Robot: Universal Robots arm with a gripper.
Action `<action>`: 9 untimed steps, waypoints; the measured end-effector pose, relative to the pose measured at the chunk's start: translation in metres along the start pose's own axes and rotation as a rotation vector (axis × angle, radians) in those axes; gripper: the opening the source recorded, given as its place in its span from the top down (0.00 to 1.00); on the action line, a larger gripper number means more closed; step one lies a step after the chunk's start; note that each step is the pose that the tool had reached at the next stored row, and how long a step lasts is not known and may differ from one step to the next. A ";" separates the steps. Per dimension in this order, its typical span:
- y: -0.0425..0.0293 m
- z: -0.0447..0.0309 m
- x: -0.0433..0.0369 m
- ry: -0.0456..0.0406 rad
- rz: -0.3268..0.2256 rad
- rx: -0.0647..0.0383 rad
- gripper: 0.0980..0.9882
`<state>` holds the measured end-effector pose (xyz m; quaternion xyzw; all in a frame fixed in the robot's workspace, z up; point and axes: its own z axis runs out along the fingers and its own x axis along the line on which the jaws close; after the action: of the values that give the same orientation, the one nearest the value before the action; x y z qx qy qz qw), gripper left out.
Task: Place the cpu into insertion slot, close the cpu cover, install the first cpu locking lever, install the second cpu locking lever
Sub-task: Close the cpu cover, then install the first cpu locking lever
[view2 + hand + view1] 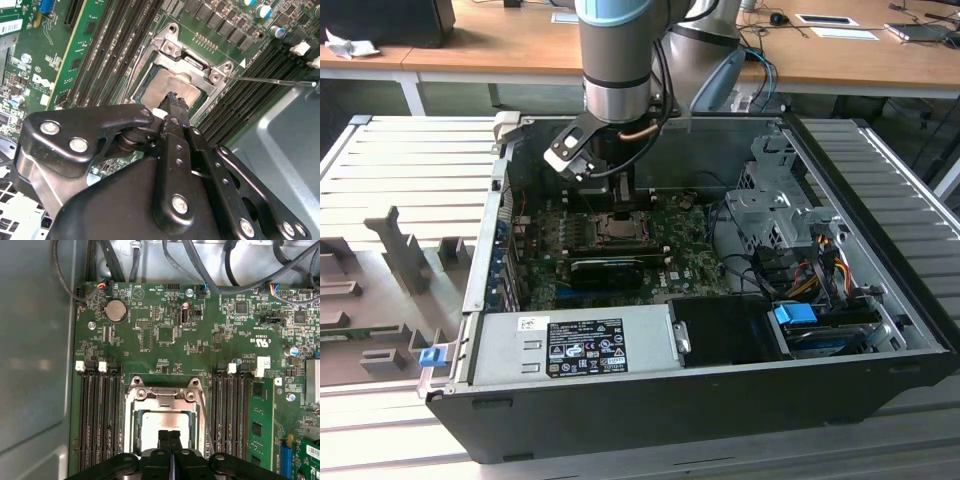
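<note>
1. In the first wrist view the gripper (169,433) covers 1 edge of the cpu (165,420) and cover (131,415).
2. In the second wrist view it hides about half of the cover.
3. In the exterior view the arm (620,60) runs off the picture's edge.

Pale silver-grey cpu (165,419), shiny silver cpu cover (162,396), green circuit board (200,355) with black memory slots (100,415). Black gripper (169,434). In the exterior view, blue connector (795,315) at four o'clock from the board.

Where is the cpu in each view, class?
Exterior view: cpu on the board, under the arm.
Second wrist view: cpu just beyond the claw tip.
First wrist view: cpu between the memory slots, at the claw.
Shared landmark: the silver cover framing it.
</note>
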<state>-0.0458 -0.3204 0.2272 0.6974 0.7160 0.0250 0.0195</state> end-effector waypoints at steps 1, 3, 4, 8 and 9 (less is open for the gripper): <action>0.0000 0.0000 0.0000 0.0000 0.000 0.000 0.99; -0.0004 0.0000 0.0000 0.0001 0.000 0.000 0.99; -0.0006 0.0000 0.0000 0.0000 0.000 0.000 0.99; -0.0010 -0.0009 0.0000 -0.0001 0.000 0.000 0.99; -0.0010 -0.0016 0.0000 -0.0004 0.000 0.000 0.99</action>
<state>-0.0469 -0.3204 0.2288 0.6974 0.7160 0.0249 0.0196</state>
